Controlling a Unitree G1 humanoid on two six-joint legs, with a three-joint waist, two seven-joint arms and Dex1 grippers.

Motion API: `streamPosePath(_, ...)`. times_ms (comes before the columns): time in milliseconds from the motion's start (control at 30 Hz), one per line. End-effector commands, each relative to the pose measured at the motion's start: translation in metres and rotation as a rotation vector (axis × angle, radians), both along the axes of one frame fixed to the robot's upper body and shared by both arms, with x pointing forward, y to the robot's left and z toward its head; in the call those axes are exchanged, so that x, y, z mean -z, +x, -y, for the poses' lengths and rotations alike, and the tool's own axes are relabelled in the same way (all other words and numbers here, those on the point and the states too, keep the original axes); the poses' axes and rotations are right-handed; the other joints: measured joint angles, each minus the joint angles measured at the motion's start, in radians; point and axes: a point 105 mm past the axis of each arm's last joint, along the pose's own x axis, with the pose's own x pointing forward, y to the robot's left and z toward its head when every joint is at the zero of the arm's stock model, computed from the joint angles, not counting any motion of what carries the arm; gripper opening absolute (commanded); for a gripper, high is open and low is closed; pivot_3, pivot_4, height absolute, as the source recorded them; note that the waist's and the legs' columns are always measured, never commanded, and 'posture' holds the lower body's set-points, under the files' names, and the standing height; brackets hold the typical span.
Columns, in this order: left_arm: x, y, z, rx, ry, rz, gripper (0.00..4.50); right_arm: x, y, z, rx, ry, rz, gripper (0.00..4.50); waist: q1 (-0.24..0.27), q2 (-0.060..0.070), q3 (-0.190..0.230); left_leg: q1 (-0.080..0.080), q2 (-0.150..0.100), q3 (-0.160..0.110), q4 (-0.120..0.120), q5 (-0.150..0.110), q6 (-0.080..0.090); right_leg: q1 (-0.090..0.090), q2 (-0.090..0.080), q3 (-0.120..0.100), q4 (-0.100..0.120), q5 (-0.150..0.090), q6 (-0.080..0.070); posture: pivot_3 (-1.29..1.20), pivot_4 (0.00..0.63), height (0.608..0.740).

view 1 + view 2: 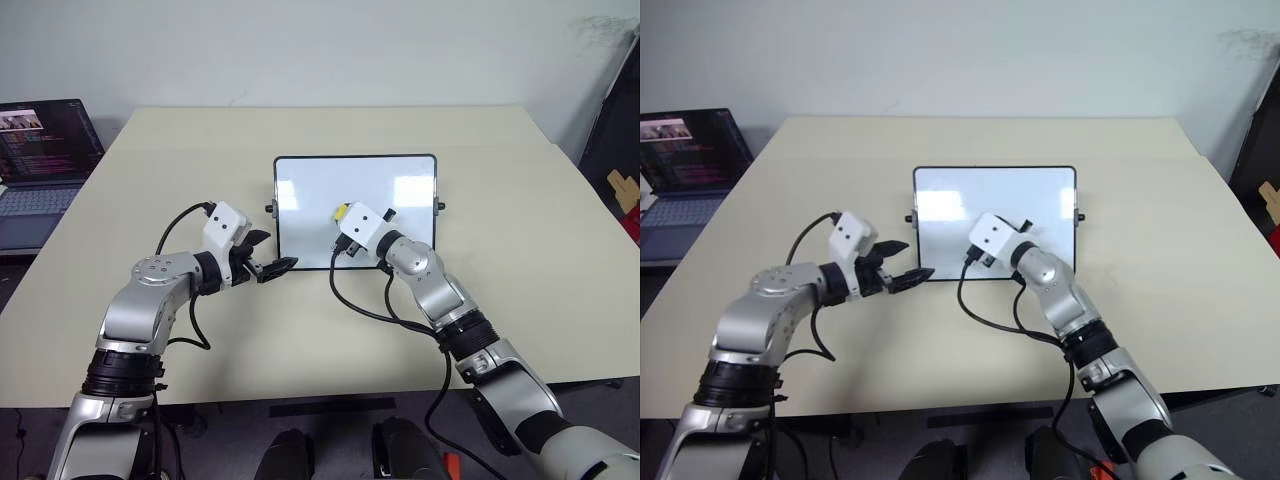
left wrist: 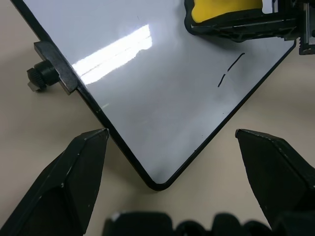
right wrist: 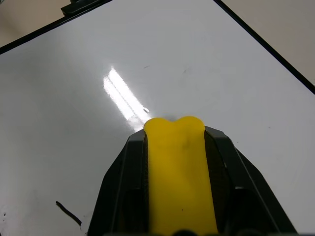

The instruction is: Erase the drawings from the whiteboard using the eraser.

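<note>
The whiteboard (image 1: 355,190) stands propped up at the middle of the table, its glossy white face toward me. My right gripper (image 3: 174,133) is shut on the yellow eraser (image 3: 177,187), whose tip rests against the board's face near the centre. Of the drawings, a short black stroke (image 2: 231,69) shows on the board just beside the eraser (image 2: 221,11). My left gripper (image 1: 272,252) hangs open at the board's lower left corner (image 2: 157,183), one finger on each side of that corner, not touching it.
An open laptop (image 1: 45,160) sits at the table's far left edge. A small black knob (image 2: 42,78) sticks out of the board's side frame. Cardboard pieces (image 1: 625,190) lie off the table at the right. Bare tabletop (image 1: 520,270) surrounds the board.
</note>
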Motion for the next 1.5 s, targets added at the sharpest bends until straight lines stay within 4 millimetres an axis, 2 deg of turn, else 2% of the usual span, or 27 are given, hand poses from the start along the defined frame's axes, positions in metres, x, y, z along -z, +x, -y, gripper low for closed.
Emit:
streamPosePath(33,-0.011,-0.002,0.003,0.018,-0.002,0.047,4.5,0.002,0.005,0.031,0.085,0.072,-0.039,1.17,0.002,0.0,0.0,0.0,0.0,0.0,0.0,0.0,0.0,0.0,0.0,0.0,0.0,0.0,0.0,0.0,0.15,0.74)
streamPosePath(133,-0.01,-0.002,0.002,0.015,-0.001,0.046,4.5,0.003,0.002,0.05,0.106,0.135,-0.06,1.17,0.012,0.0,0.0,0.0,0.0,-0.001,0.0,0.0,0.0,0.001,0.0,-0.001,0.0,0.0,0.0,0.0,0.15,0.74)
streamPosePath(233,-0.01,-0.002,0.003,0.02,-0.006,0.052,4.5,-0.01,-0.011,0.043,0.021,0.281,-0.072,1.17,0.013,0.0,0.0,0.0,-0.001,-0.002,0.001,0.0,0.0,0.003,-0.002,-0.001,-0.001,0.0,0.0,0.0,0.15,0.74)
streamPosePath(333,-0.014,-0.002,0.006,0.04,-0.023,0.082,4.5,-0.037,-0.037,0.029,-0.132,0.471,-0.086,1.17,0.009,0.0,0.001,0.0,-0.001,-0.002,0.0,0.0,0.0,0.002,-0.001,-0.001,-0.001,0.0,0.0,0.0,0.15,0.74)
streamPosePath(400,-0.015,-0.004,0.007,0.055,-0.023,0.104,4.5,-0.04,-0.054,0.027,-0.203,0.499,-0.119,1.17,0.003,0.001,0.001,-0.001,0.0,-0.001,0.0,0.0,0.0,0.0,-0.001,-0.001,-0.001,0.0,0.0,0.0,0.15,0.74)
streamPosePath(467,-0.015,-0.006,0.007,0.06,-0.03,0.107,4.5,-0.035,-0.069,0.031,-0.232,0.483,-0.162,1.17,0.004,0.001,0.001,-0.001,0.0,-0.001,0.0,0.0,0.0,0.0,-0.001,-0.001,-0.001,0.0,0.0,0.0,0.15,0.74)
streamPosePath(600,-0.004,-0.016,0.005,0.077,-0.013,0.077,4.5,-0.004,-0.101,0.053,-0.235,0.318,-0.263,1.17,0.013,0.001,0.001,-0.001,0.0,-0.001,0.0,-0.001,0.001,0.001,-0.001,-0.001,-0.003,-0.001,0.001,0.0,0.15,0.74)
streamPosePath(800,0.014,-0.02,-0.005,0.044,0.019,0.032,4.5,0.034,-0.124,0.079,-0.191,0.073,-0.307,1.17,0.012,0.001,0.002,-0.002,-0.001,-0.002,0.0,-0.001,0.002,0.002,-0.002,-0.002,-0.003,-0.001,0.002,0.0,0.15,0.74)
streamPosePath(867,0.014,-0.019,-0.006,0.041,0.017,0.032,4.5,0.037,-0.124,0.079,-0.191,0.038,-0.284,1.17,0.009,0.0,0.002,0.0,-0.001,-0.001,0.0,-0.001,0.002,0.003,-0.002,-0.002,-0.003,-0.001,0.002,0.0,0.15,0.74)
streamPosePath(1000,0.012,-0.018,-0.005,0.041,0.009,0.038,4.5,0.029,-0.114,0.071,-0.193,-0.003,-0.176,1.17,0.007,0.0,0.002,0.001,-0.001,0.0,0.0,-0.001,0.002,0.004,-0.001,-0.001,-0.002,-0.001,0.002,0.0,0.15,0.74)
streamPosePath(1200,0.019,-0.021,-0.015,0.009,0.005,0.036,4.5,0.012,-0.079,0.034,-0.192,-0.092,0.038,1.17,0.008,0.0,0.002,0.002,-0.001,0.0,0.0,-0.001,0.002,0.004,-0.001,-0.001,-0.002,-0.001,0.002,0.0,0.15,0.74)
streamPosePath(1333,0.012,-0.02,-0.014,0.016,0.0,0.056,4.5,0.008,-0.058,0.01,-0.221,-0.124,0.057,1.17,0.009,0.0,0.002,0.002,-0.001,0.0,0.0,-0.001,0.001,0.004,-0.001,-0.001,-0.003,-0.001,0.002,0.0,0.15,0.74)
streamPosePath(1500,0.0,-0.017,-0.004,0.065,-0.011,0.082,4.5,0.004,-0.041,-0.007,-0.238,-0.161,0.054,1.17,0.013,0.0,0.002,0.001,-0.001,-0.001,0.0,-0.001,0.001,0.004,-0.002,-0.002,-0.003,-0.001,0.002,0.0,0.15,0.74)
